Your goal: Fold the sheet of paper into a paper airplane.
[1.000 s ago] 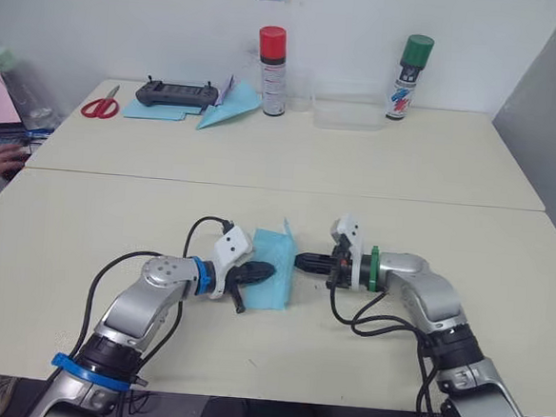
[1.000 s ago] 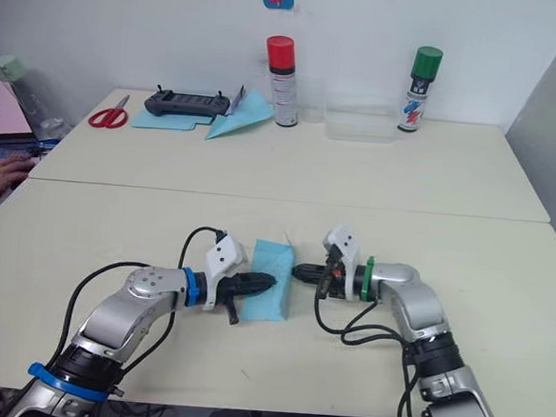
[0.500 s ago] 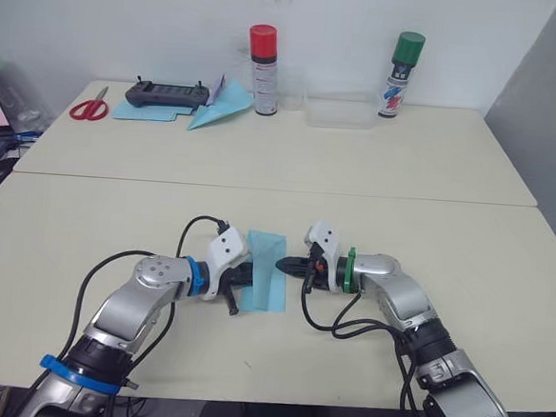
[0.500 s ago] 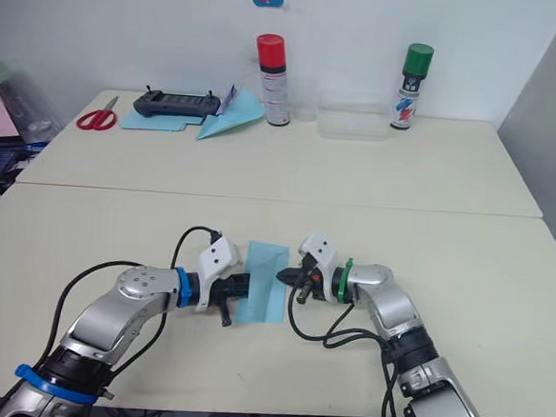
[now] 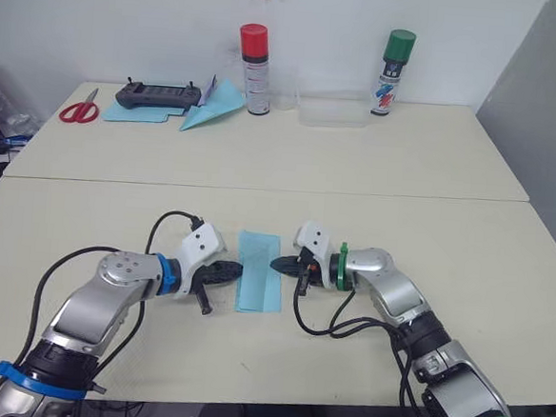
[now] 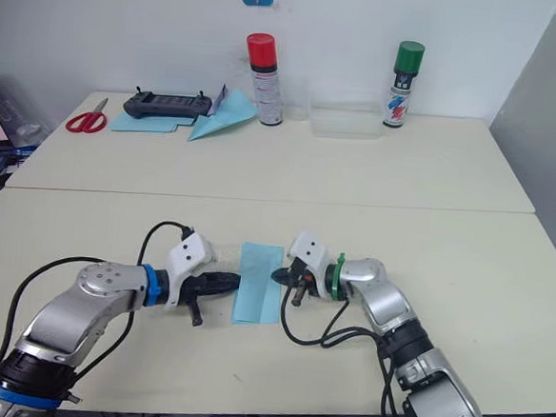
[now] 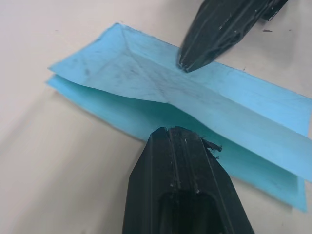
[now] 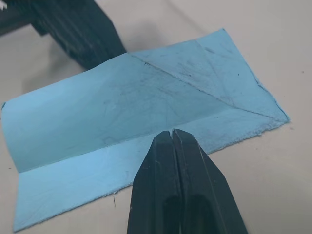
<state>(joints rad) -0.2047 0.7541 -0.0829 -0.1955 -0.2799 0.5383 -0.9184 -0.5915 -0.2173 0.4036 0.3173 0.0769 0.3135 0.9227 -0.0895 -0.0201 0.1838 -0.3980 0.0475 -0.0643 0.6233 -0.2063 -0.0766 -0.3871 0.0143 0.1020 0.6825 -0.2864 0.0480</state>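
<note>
The sheet of paper [image 5: 257,283] is light blue and lies folded lengthwise into a narrow strip on the near table, its upper layer slightly raised, with diagonal creases at one end [image 8: 209,73]. My left gripper [image 5: 236,269] is shut, and its tip rests at the strip's left long edge [image 7: 183,134]. My right gripper [image 5: 274,264] is also shut; its tip touches the strip's right side, over the upper layer [image 8: 171,134]. Neither gripper has anything between its fingers. The paper airplane is at the back left.
At the back stand a red-capped spray can [image 5: 253,56], a green-capped spray can [image 5: 395,59] and a clear box [image 5: 333,109]. Back left lie red scissors [image 5: 77,110], a black controller [image 5: 157,93] and a teal paper dart [image 5: 208,113] on flat blue sheets.
The camera has shifted. The paper's raised flap has come down into a flatter strip. My left gripper has drawn back from on top of the paper to its left edge; my right gripper has closed in.
</note>
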